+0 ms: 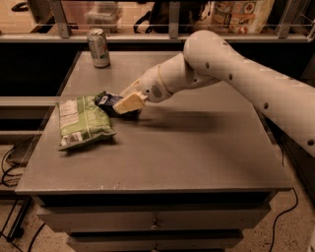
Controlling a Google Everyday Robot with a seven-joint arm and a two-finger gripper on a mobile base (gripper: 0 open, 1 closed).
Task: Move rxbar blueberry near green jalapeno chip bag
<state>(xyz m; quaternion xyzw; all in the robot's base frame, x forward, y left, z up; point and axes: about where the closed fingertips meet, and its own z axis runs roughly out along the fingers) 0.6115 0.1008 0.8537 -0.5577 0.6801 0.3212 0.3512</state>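
The green jalapeno chip bag (81, 121) lies flat on the left part of the grey table (197, 147). The rxbar blueberry (106, 102), a small dark navy bar, is right at the bag's upper right edge, low over the table. My gripper (125, 104), with tan fingers, is opening at the bar's right end. The white arm reaches in from the right. Whether the bar touches the bag or the table is not visible.
A silver soda can (99, 47) stands at the table's back left corner. A railing and shelf with packaged goods (241, 15) run behind the table. Drawers (155, 221) sit under the tabletop. Cables lie on the floor at the left.
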